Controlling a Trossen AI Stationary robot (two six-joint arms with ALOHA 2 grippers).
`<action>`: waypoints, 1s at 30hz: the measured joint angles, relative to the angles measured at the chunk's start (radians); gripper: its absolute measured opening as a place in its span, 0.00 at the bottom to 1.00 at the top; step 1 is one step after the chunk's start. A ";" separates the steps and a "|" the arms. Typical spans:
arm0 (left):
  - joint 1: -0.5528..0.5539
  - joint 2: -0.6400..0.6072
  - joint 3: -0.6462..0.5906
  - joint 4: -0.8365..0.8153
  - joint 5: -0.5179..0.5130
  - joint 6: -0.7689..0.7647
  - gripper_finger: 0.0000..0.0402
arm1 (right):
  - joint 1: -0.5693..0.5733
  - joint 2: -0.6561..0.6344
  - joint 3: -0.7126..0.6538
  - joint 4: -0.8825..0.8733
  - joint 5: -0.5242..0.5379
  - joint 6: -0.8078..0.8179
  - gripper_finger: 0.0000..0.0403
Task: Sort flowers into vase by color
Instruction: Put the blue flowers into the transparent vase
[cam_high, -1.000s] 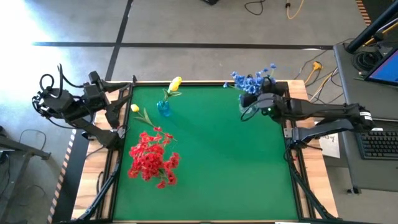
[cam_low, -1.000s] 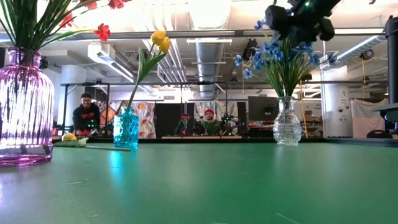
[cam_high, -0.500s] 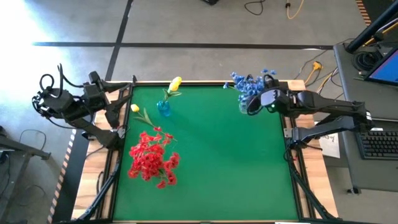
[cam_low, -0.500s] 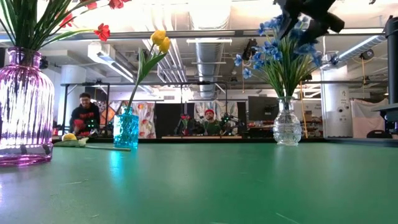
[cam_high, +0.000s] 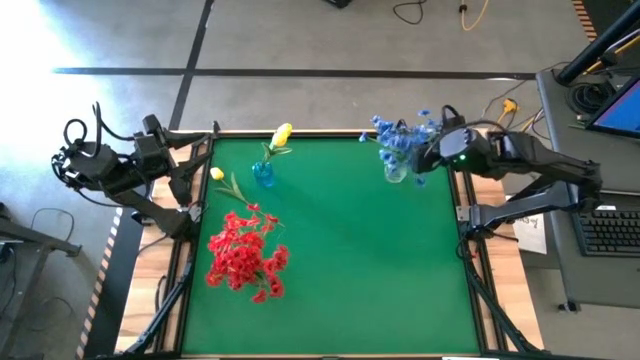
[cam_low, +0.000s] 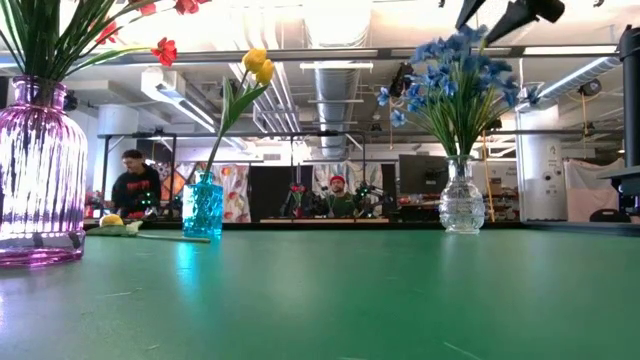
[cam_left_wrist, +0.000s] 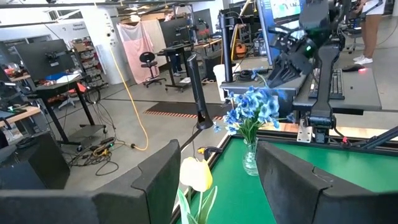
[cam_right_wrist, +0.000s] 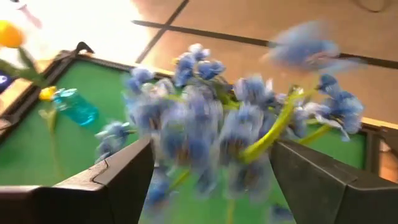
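Note:
Blue flowers (cam_high: 398, 135) stand in a clear vase (cam_low: 461, 200) at the table's far right. My right gripper (cam_high: 430, 160) is open and empty, above and just right of the blue blossoms (cam_right_wrist: 205, 118). Red flowers (cam_high: 245, 255) fill a purple vase (cam_low: 40, 170) at the near left. One yellow flower (cam_low: 257, 62) stands in a small blue vase (cam_high: 263, 174). Another yellow flower (cam_high: 225, 180) lies flat on the table beside it. My left gripper (cam_high: 193, 180) waits open at the table's left edge.
The green table top (cam_high: 370, 270) has free room in its middle and near right. People sit at desks in the room beyond the far edge (cam_low: 330, 195). A side table with a keyboard (cam_high: 610, 225) stands right of the table.
My right gripper has risen and shifted a little, still right at the blue flowers. It has left the low view almost wholly at the top. The blue flowers stay in their clear vase.

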 joint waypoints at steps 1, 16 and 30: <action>0.000 0.000 0.000 0.000 0.000 0.000 0.48 | 0.000 0.000 0.012 0.001 -0.016 -0.014 0.74; 0.000 0.000 0.000 0.000 0.000 0.005 0.48 | 0.000 0.065 0.022 0.126 0.080 -0.200 0.67; 0.000 0.031 0.000 0.019 -0.001 -0.085 0.48 | -0.001 0.092 0.211 -0.072 0.063 -0.258 0.76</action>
